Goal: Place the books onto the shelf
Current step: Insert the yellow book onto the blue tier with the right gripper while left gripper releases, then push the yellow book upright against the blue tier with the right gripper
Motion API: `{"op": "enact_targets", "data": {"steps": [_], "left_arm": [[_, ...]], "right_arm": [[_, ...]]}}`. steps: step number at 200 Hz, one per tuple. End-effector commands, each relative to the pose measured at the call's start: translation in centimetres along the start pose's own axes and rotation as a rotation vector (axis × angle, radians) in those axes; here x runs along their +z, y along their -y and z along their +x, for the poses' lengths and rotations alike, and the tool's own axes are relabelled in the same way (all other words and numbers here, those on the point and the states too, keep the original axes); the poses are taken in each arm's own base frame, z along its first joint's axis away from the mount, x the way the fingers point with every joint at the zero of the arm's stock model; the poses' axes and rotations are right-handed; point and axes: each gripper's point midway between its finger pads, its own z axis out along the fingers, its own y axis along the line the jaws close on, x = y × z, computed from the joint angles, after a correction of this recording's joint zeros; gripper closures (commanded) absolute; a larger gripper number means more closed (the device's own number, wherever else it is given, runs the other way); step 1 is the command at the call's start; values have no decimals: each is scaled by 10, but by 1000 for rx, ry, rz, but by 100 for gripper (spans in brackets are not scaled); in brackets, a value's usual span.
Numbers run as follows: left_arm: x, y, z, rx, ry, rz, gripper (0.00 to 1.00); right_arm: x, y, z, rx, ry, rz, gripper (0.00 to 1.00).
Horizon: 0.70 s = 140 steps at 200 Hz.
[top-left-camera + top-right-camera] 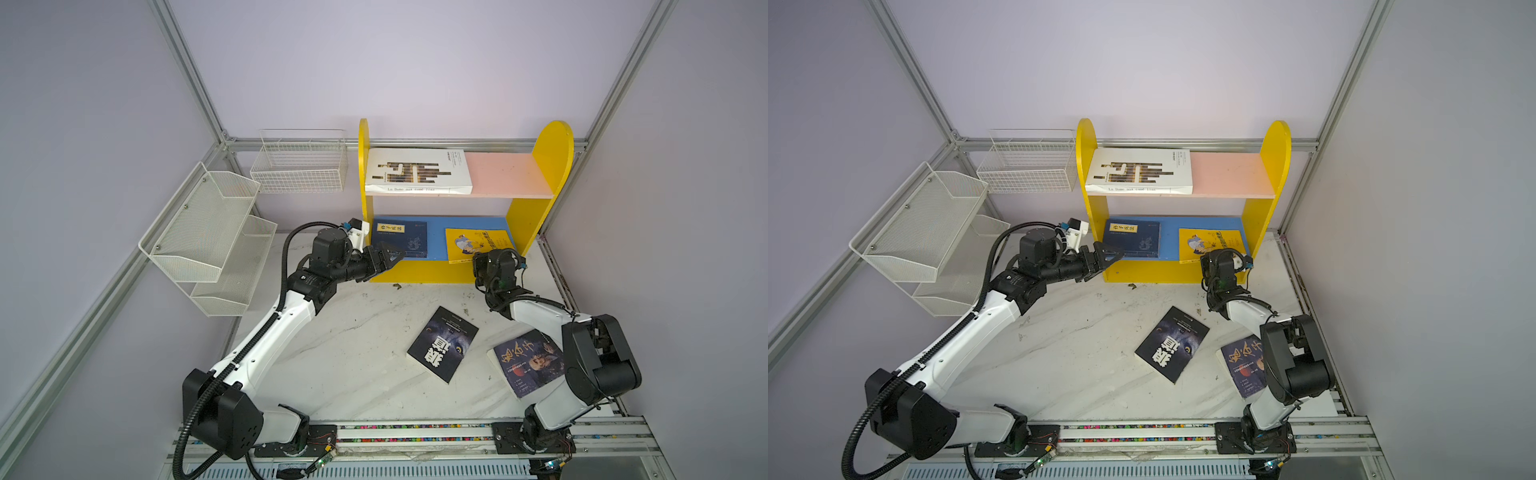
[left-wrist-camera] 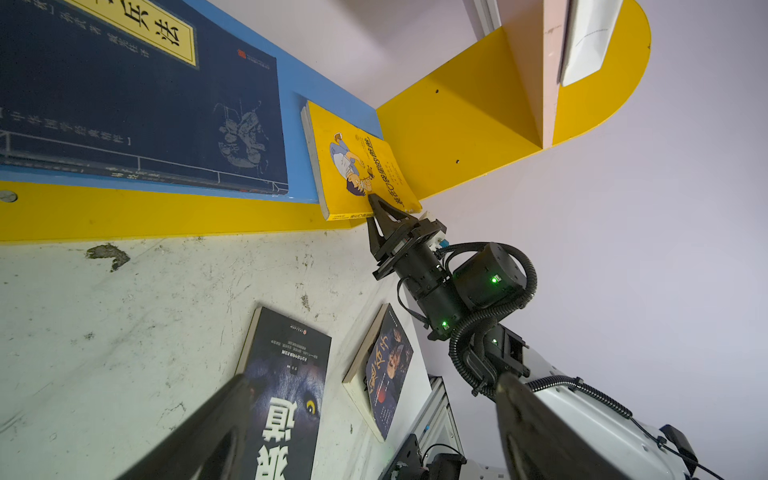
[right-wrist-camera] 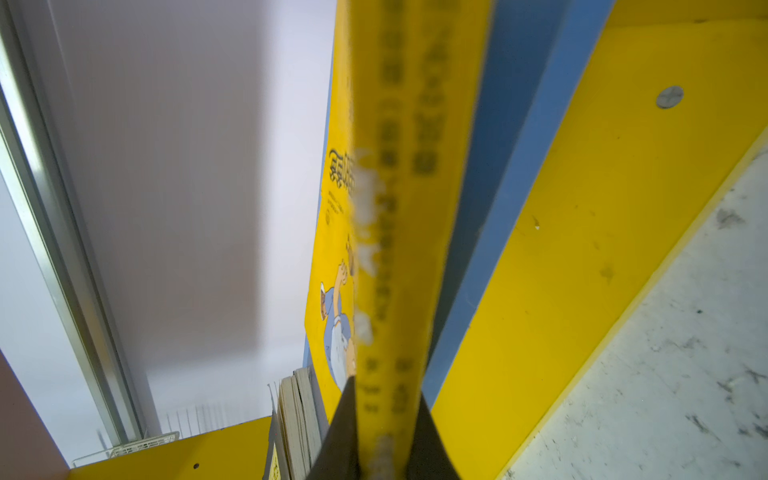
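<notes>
The shelf (image 1: 509,174) holds a white book (image 1: 417,170) on its pink board. On the blue board (image 1: 436,230) lie a navy book (image 1: 401,239) with a yellow label and a yellow cartoon book (image 1: 473,241). My right gripper (image 3: 384,415) is shut on the yellow book's spine edge (image 2: 349,216), which juts past the shelf front. My left gripper (image 1: 388,255) stands open and empty beside the navy book's front corner. A black book (image 1: 442,345) and a dark-blue book with a face (image 1: 528,361) lie flat on the table.
A white mesh rack (image 1: 208,237) and a white wire basket (image 1: 299,166) stand at the back left. The right arm's elbow (image 1: 598,357) overhangs the dark-blue book's right edge. Aluminium frame posts and walls enclose the marble table (image 1: 353,332).
</notes>
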Motion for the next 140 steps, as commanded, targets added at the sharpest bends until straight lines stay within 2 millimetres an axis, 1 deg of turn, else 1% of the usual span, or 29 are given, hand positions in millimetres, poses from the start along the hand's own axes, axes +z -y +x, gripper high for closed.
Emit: {"op": "enact_targets", "data": {"steps": [1, 38, 65, 80, 114, 123, 128, 140], "left_arm": [[-4, 1, 1, 2, 6, 23, 10], [-4, -3, 3, -2, 2, 17, 10], [-2, -6, 4, -8, -3, 14, 10], [-1, -6, 3, -6, -2, 17, 10], [0, -6, 2, -7, -7, 21, 10], [0, -7, 2, -8, -9, 21, 10], [0, -7, 2, -8, -8, 21, 10], [0, -7, 2, -10, -9, 20, 10]], "right_arm": [[6, -3, -11, 79, 31, -40, 91], [9, -3, -24, 158, 58, -104, 91], [15, -8, -21, 169, 40, -111, 90], [16, -5, -21, 173, 39, -103, 88], [13, 2, -25, 188, 54, -92, 85], [12, 3, -28, 193, 56, -89, 83], [12, 3, -28, 195, 56, -89, 79], [9, 3, -31, 197, 66, -83, 67]]}}
